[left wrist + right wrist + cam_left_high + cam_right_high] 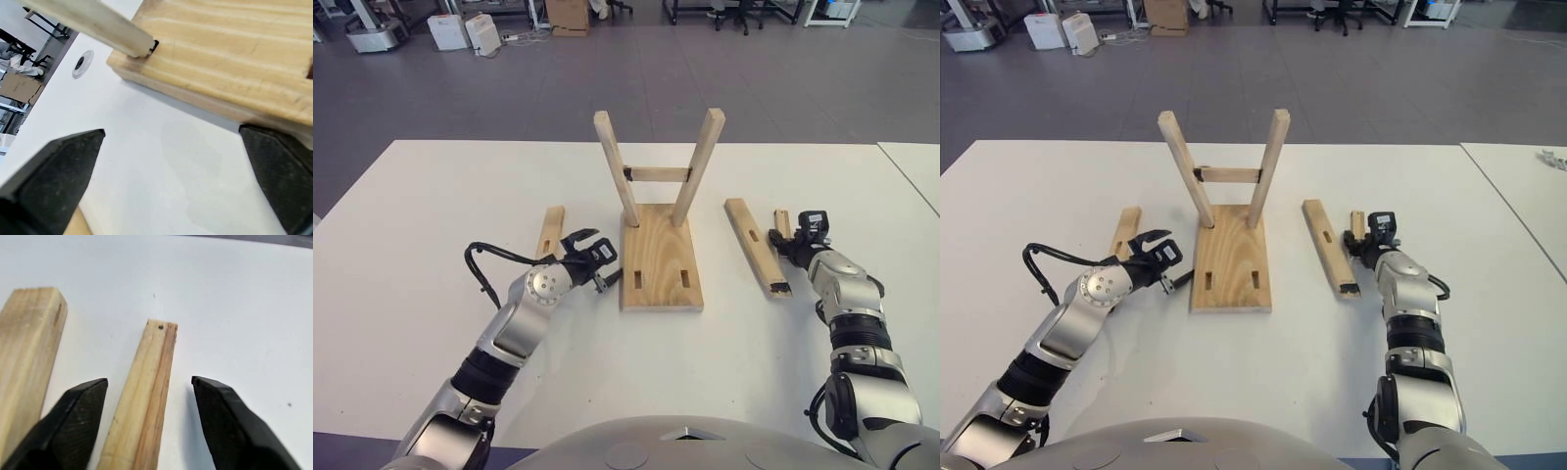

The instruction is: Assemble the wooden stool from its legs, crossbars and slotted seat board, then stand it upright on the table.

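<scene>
The slotted seat board (pixel 661 264) lies flat mid-table. Two legs (pixel 615 166) rise from its far end, joined by a crossbar (pixel 658 174). One loose leg (pixel 551 232) lies to its left, another (pixel 751 245) to its right. A thin loose crossbar (pixel 782 222) lies beside the right leg. My left gripper (pixel 595 262) is open on the table between the left loose leg and the board's left edge (pixel 220 54). My right gripper (pixel 793 241) is open, its fingers (pixel 73 426) straddling the thin crossbar (pixel 146 396) without closing on it.
The white table (pixel 440 196) has free room to the left, right and front of the parts. A second table (pixel 915 166) stands off to the right. A round cable hole (pixel 83 63) sits in the tabletop beyond the board.
</scene>
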`<state>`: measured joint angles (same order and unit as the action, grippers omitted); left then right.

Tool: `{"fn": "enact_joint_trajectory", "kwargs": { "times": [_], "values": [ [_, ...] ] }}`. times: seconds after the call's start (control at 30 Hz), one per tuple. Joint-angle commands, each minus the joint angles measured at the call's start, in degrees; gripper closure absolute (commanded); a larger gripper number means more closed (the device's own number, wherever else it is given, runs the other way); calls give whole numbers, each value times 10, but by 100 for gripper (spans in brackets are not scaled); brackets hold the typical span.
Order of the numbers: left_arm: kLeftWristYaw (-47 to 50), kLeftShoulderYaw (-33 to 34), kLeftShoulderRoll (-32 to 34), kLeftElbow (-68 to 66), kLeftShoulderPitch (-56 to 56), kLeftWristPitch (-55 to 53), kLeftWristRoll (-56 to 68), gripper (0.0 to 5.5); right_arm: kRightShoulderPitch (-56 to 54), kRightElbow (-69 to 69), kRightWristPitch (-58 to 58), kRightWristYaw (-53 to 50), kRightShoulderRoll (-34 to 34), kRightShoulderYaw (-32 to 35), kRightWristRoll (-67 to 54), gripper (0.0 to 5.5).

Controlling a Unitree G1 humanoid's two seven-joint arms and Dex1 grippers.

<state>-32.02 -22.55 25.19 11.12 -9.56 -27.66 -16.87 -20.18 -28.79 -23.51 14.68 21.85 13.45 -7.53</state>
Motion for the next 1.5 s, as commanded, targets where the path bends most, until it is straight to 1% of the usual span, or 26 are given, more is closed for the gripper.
{"fn": "enact_joint_trajectory", "kwargs": {
  "times": [0.03,0.07,0.13,0.2,0.27,0.37,0.4,0.43,0.5,0.57,0.63,0.7,0.73,0.83,1.0,1.2,1.3,1.33,1.37,1.4,1.5],
  "values": [
    [-8,-6,1,16,7,-18,-1,43,43,31,-53,-9,-19,-2,-11,312],
    [-4,2,-2,23,7,-16,5,43,56,44,-59,-8,-22,-8,-12,320],
    [3,21,-15,41,5,-11,24,43,72,61,-64,-9,-25,-16,-10,367],
    [17,57,-49,80,1,-1,65,43,74,58,-36,-18,-21,-23,6,412],
    [30,100,-89,122,-7,-4,119,43,67,52,6,-24,-16,-21,12,420],
    [56,207,-182,188,-70,-65,273,43,28,105,105,-11,4,-1,4,420],
    [77,247,-214,198,-110,-94,334,43,10,153,136,5,10,-2,-2,420],
    [102,286,-244,198,-160,-122,401,43,-14,226,155,32,9,-19,-18,420],
    [137,341,-279,170,-251,-167,516,43,-53,396,154,94,-3,-86,-60,420],
    [158,369,-288,134,-305,-197,585,43,-78,502,127,116,-17,-134,-93,420],
    [181,389,-289,105,-342,-217,638,78,-105,557,102,115,-31,-168,-103,420],
    [203,402,-289,105,-359,-230,694,116,-120,575,88,112,-38,-185,-101,420],
    [212,397,-284,117,-350,-235,706,140,-122,575,87,111,-39,-187,-100,420],
    [228,381,-276,148,-311,-235,731,200,-117,572,88,113,-39,-195,-91,420],
    [244,373,-266,162,-280,-216,751,309,-106,563,102,123,-29,-202,-69,420],
    [301,381,-256,167,-304,-205,820,405,-103,555,105,125,-32,-201,-59,420],
    [314,379,-244,147,-318,-191,827,462,-99,558,105,124,-33,-203,-57,420],
    [317,378,-242,142,-320,-186,828,473,-98,559,105,125,-33,-205,-56,420],
    [320,377,-242,139,-322,-181,831,502,-98,560,106,127,-32,-206,-54,420],
    [324,376,-242,138,-322,-178,837,511,-98,560,107,127,-32,-207,-51,420],
    [339,370,-250,135,-319,-167,858,511,-98,560,106,124,-32,-208,-45,420]
  ]
}}
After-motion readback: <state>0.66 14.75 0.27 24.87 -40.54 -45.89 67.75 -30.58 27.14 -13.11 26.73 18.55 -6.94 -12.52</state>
